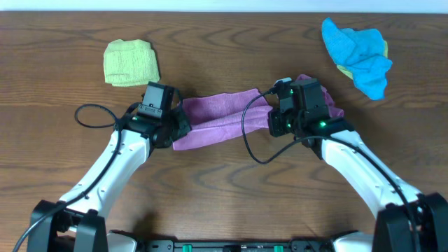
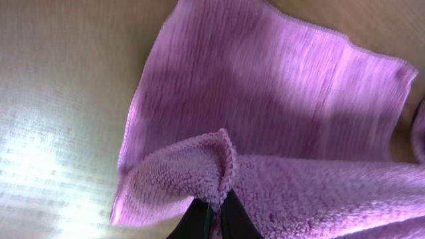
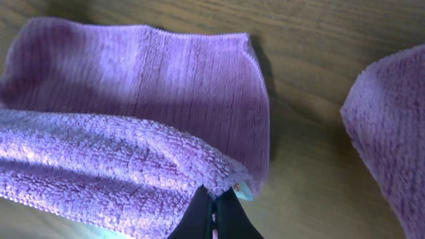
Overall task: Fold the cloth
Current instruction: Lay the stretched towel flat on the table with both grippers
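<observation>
A purple cloth (image 1: 217,117) lies across the middle of the table, partly lifted and doubled over between the two arms. My left gripper (image 1: 176,129) is shut on the cloth's left corner; in the left wrist view the pinched hem (image 2: 222,166) rises from the jaws (image 2: 214,216) above the flat lower layer (image 2: 265,86). My right gripper (image 1: 280,119) is shut on the right corner; in the right wrist view the fuzzy edge (image 3: 133,166) is pinched at the jaws (image 3: 212,209), with a small tag (image 3: 243,190) beside them.
A folded yellow-green cloth (image 1: 130,62) sits at the back left. A crumpled blue cloth (image 1: 358,54) over a yellow-green one lies at the back right. Black cables (image 1: 91,115) loop near each arm. The wooden table (image 1: 224,175) shows in front.
</observation>
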